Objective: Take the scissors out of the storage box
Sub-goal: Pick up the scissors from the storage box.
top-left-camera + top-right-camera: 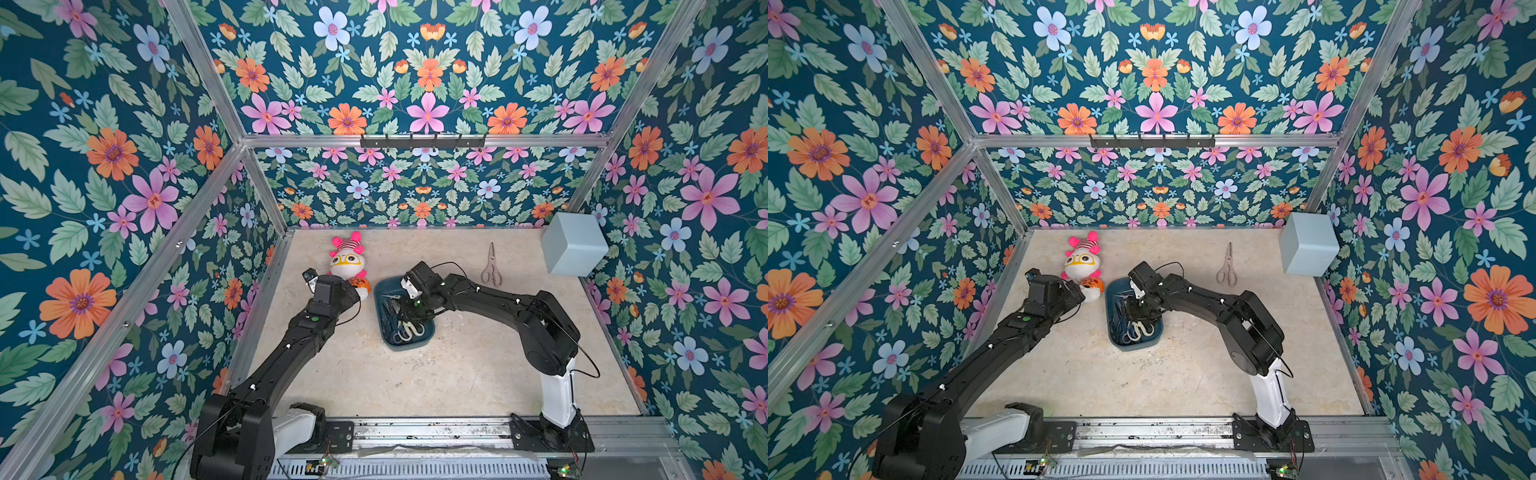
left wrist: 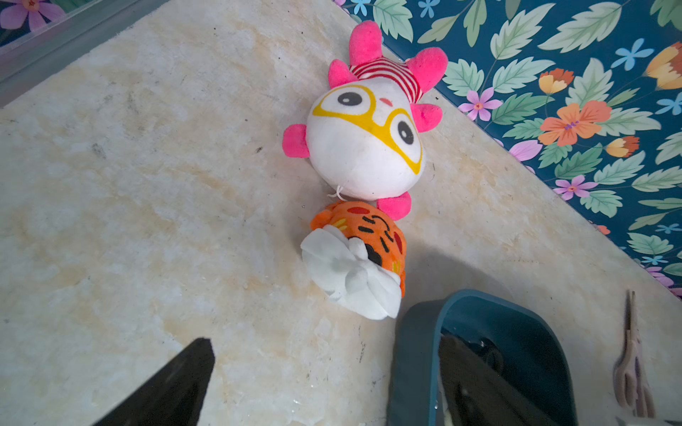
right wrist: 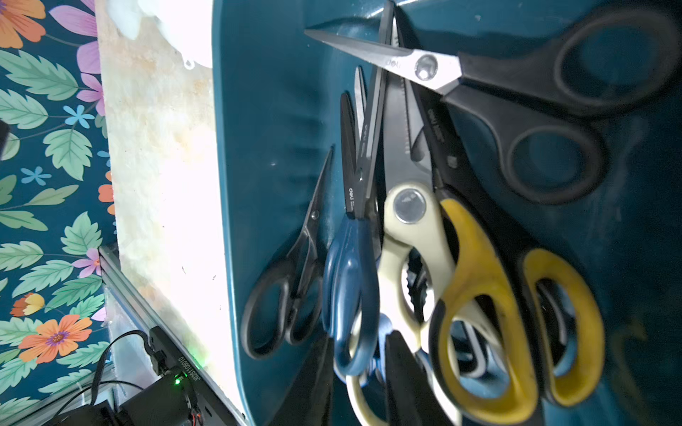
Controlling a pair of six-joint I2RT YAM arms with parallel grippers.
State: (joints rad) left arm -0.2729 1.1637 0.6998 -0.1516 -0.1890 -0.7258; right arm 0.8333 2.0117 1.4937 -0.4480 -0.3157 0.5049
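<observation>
Currently: right gripper (image 3: 360,337) positioned inside storage box (image 3: 265,147), fingers (image 3: 402,369) set either side of navy-handled pair (image 3: 350,276); clamped or not cannot be told. Other scissors (image 3: 409,221) piled in box. Meanwhile left gripper (image 2: 324,387) spread wide, empty. On table (image 1: 457,374), pale pink pair (image 1: 491,266) laid outside box.

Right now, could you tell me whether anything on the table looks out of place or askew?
One black-handled pair lies crosswise over the blades of the other scissors in the storage box. A pale pink pair lies alone outside it, and two plush toys seem unrelated.
</observation>
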